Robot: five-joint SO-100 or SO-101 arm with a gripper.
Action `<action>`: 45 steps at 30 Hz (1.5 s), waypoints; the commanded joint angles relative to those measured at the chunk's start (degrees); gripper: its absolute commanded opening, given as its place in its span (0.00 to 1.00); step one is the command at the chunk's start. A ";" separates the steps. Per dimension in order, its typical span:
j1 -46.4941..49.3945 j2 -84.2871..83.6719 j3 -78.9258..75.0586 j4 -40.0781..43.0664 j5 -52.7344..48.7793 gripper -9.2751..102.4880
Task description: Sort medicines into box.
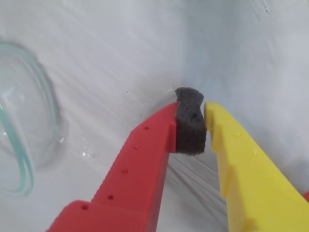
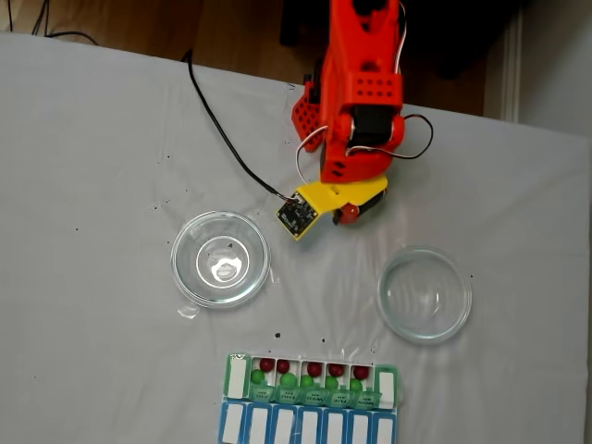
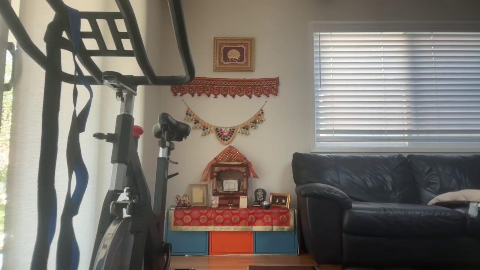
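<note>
Flanking arm [image 2: 356, 102]: two dishes [image 2: 220, 258].

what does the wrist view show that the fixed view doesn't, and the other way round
The wrist view shows the gripper up close: red and yellow jaws shut on just a grey foam pad, holding no ball. The fixed view shows the pill box with red balls and green balls in its open compartments, the arm, and a second glass dish. Both show the white table cover and a clear glass dish.

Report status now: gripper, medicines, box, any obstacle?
Red-and-yellow gripper shut, foam pad between tips, no ball. Small red and green ball medicines in the white pill organizer box. Clear round glass dishes empty.
</note>
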 commanded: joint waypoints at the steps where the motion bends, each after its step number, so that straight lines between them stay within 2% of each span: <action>1: -1.32 0.70 -0.79 5.45 -0.35 0.12; 5: -3.60 0.62 -0.79 9.40 1.49 0.12; 12: -1.05 0.62 -0.79 6.42 9.93 0.12; 14: -0.79 0.62 -0.79 7.73 10.90 0.12; 16: -0.62 0.70 -0.79 12.22 0.09 0.12; 28: 4.66 0.62 -0.79 12.39 -0.53 0.12; 33: 4.83 0.62 -0.79 12.48 -3.69 0.12; 45: 4.75 0.62 -0.79 12.48 -3.69 0.12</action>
